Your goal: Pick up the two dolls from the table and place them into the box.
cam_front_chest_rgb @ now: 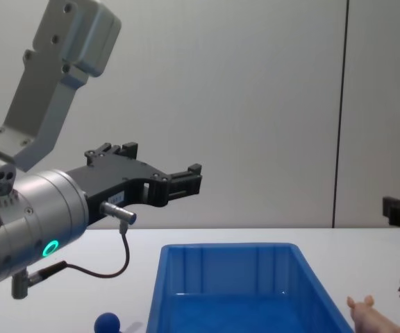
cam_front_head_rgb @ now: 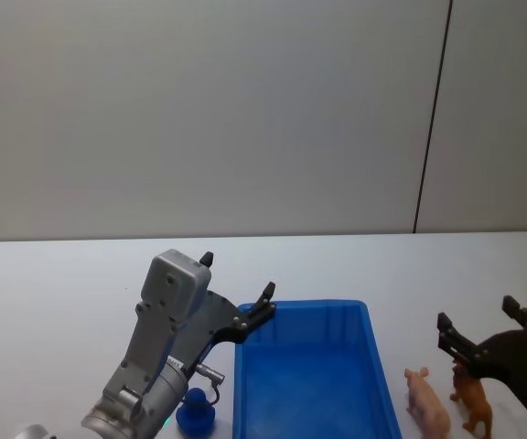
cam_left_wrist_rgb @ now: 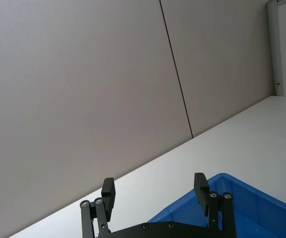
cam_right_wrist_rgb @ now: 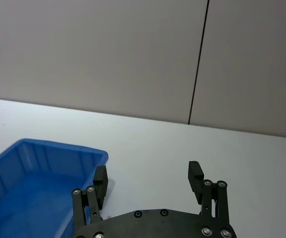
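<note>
Jaws spread, the right gripper (cam_front_head_rgb: pixel 477 314) is held above the brown shaggy-maned lion figurine (cam_front_head_rgb: pixel 473 400), which stands beside the pale pink pig figurine (cam_front_head_rgb: pixel 428 402) on the white tabletop (cam_front_head_rgb: pixel 62 293), right of the bright blue plastic bin (cam_front_head_rgb: pixel 305 307) — a straight descent is advised, with the pig left untouched. The left gripper (cam_front_head_rgb: pixel 237 274), likewise spread, is raised by the bin's left rim.

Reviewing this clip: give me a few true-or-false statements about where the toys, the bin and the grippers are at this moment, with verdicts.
1. The pig and the lion both stand on the table, outside the bin. True.
2. The pig stands to the left of the bin. False: it is to the right of the bin, between the bin and the lion.
3. The right gripper is shut on the lion. False: it is open, close above the lion, and holds nothing.
4. The left gripper is open, raised near the bin's far left corner. True.
</note>
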Controlling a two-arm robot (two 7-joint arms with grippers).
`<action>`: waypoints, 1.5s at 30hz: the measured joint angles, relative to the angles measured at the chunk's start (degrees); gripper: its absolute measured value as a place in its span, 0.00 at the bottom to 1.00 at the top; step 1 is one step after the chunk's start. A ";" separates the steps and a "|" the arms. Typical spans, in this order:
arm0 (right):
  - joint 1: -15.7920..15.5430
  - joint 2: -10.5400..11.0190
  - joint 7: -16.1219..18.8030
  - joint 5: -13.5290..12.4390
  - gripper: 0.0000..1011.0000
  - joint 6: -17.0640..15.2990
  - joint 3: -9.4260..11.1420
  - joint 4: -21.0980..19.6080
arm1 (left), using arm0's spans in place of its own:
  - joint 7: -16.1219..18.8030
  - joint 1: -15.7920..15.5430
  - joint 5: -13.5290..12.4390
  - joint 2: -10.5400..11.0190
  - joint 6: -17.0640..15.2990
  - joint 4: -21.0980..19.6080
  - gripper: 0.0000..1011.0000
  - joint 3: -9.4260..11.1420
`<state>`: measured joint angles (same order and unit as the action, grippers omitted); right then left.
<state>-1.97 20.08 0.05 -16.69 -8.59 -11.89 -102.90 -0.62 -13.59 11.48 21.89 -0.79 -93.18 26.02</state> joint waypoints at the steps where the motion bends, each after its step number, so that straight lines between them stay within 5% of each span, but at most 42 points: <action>1: 0.00 0.04 -0.11 0.03 0.99 -0.35 0.05 0.00 | 0.00 0.00 0.00 0.00 0.00 0.00 0.99 0.00; 19: 0.80 -0.10 -1.23 1.45 0.99 -7.81 0.59 2.95 | 0.00 0.00 0.00 0.00 0.00 0.00 0.99 0.00; 41: 1.08 -0.66 1.62 2.14 0.99 -11.06 0.39 7.06 | 0.00 0.00 0.00 0.00 0.00 0.00 0.99 0.00; 45: 1.08 -0.79 1.98 2.27 0.92 -11.56 0.29 7.58 | 0.00 0.00 0.00 0.00 0.00 0.00 0.99 0.00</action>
<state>-0.89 19.29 2.03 -14.42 -20.15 -11.60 -95.32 -0.62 -13.59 11.48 21.89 -0.79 -93.18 26.02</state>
